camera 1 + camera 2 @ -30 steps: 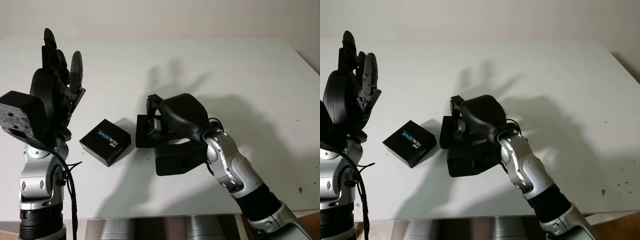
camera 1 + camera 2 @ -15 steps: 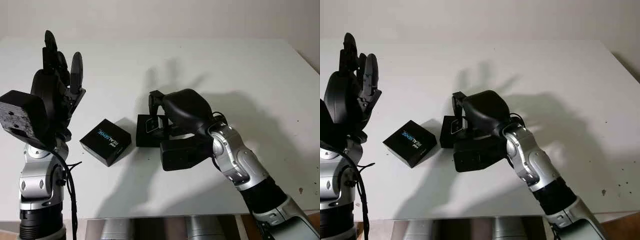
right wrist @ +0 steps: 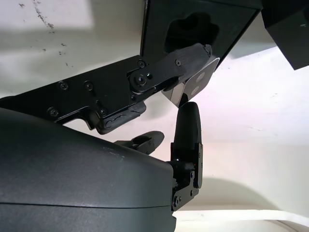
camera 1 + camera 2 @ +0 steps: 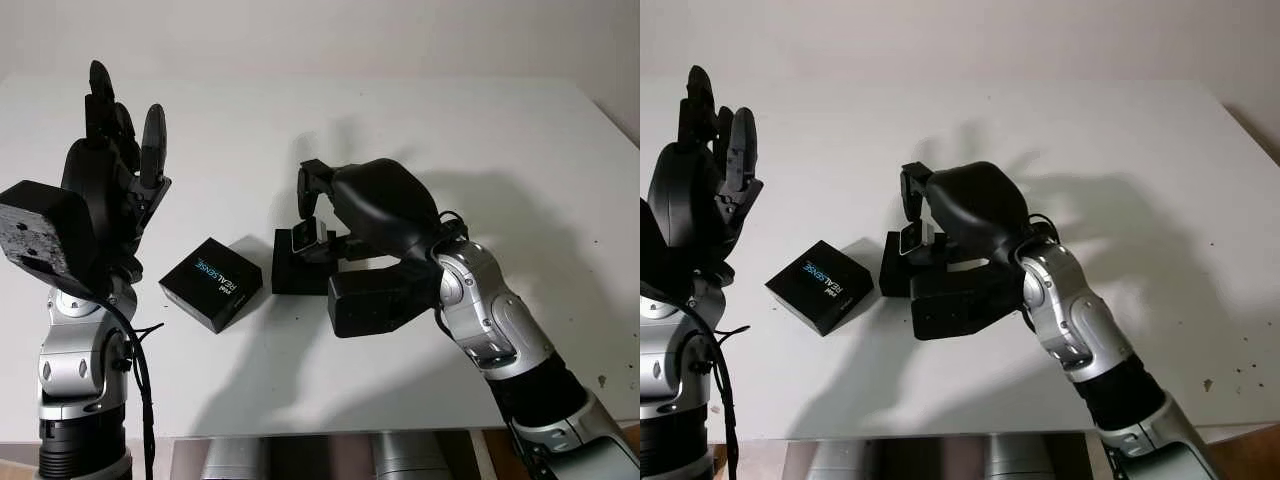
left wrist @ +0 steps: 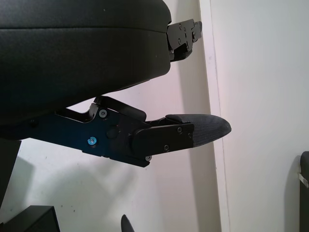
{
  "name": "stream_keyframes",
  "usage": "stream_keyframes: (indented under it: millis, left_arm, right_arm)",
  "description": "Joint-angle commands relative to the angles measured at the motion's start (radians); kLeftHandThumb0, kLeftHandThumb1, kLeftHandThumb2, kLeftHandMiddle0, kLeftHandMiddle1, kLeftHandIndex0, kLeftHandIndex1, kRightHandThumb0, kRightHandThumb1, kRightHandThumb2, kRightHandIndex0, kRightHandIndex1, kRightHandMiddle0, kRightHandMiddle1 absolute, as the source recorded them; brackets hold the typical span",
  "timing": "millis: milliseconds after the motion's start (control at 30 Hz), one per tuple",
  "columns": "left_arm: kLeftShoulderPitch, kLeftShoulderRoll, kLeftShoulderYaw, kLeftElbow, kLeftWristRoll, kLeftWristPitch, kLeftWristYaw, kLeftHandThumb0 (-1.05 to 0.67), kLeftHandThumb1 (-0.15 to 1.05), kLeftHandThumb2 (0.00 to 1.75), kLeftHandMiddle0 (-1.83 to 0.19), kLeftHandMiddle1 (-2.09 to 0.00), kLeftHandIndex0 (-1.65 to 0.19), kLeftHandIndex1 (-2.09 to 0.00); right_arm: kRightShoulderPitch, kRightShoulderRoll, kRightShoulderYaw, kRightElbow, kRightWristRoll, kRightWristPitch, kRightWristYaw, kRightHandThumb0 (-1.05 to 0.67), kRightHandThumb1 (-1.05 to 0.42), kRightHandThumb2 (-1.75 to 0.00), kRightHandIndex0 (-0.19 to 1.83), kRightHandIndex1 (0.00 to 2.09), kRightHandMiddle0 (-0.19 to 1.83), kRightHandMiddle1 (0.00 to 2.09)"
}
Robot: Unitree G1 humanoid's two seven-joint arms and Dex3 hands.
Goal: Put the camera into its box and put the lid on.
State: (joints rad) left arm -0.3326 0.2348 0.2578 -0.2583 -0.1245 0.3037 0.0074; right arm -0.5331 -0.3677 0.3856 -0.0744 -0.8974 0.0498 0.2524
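A small silver-and-black camera (image 4: pixel 309 236) hangs just above the open black box (image 4: pixel 296 276) near the table's middle. My right hand (image 4: pixel 314 214) is shut on it, one finger over its top and the others below. In the right wrist view the camera (image 3: pixel 199 80) sits pinched between the fingers (image 3: pixel 188 126), over the box's shaped foam hollow (image 3: pixel 190 28). The black lid (image 4: pixel 211 284) with blue and white lettering lies flat to the left of the box, a small gap apart. My left hand (image 4: pixel 112 175) is open, raised high at the left, away from the lid.
The white table (image 4: pixel 480 150) stretches wide behind and to the right of the box. Its front edge (image 4: pixel 330 432) runs just below my arms. A corner of the lid (image 3: pixel 289 34) shows beside the box in the right wrist view.
My right hand has risen, and the camera now sits higher above the box. The left hand, lid and box have not moved.
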Motion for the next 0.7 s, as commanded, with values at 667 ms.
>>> stream_keyframes:
  millis: [667]
  left_arm:
    - [-0.008,0.017,-0.001,-0.013,0.014,0.011,-0.007,-0.64,1.05,0.52,0.19,0.00,0.19,0.00]
  right_arm:
    - [0.017,0.079,-0.042,0.063,0.119,0.064,-0.057,-0.40,-0.97,-0.05,0.46,0.04,0.33,1.49]
